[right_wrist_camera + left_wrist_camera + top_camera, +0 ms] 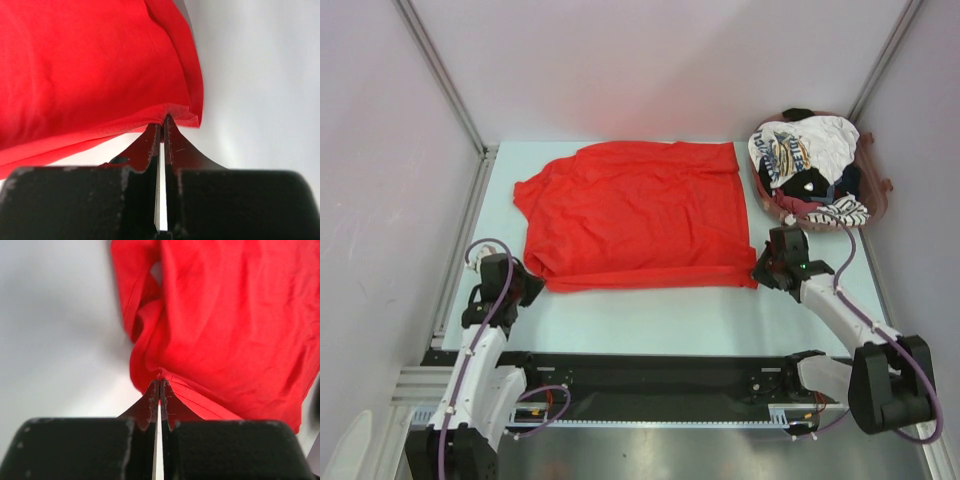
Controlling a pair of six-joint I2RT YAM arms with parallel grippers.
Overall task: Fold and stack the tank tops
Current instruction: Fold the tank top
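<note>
The large red tank top lies spread on the pale table, its near hem folded in a band along the front. My left gripper is shut on the tank top's near left corner; in the left wrist view the fingertips pinch the red hem. At the near right corner my right gripper is shut on the cloth, and the right wrist view has its tips biting the red edge. Other tank tops, white printed, striped and dark, are piled at the back right.
The pile sits in a reddish basket at the table's far right corner. Grey walls with metal posts enclose the table on the left, back and right. A black rail carrying the arm bases runs along the near edge.
</note>
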